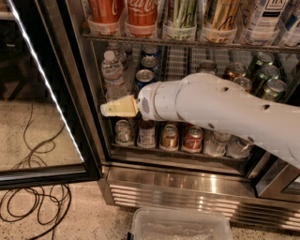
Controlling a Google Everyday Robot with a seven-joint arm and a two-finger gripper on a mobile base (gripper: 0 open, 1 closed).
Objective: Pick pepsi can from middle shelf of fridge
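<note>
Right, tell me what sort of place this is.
Likely a break room or shop corner: a commercial drinks fridge with cans on wire shelves, its glass door edged by a light strip, loose cables on the floor. The gripper hovers before the middle shelf, just below-left of the pepsi can.
</note>
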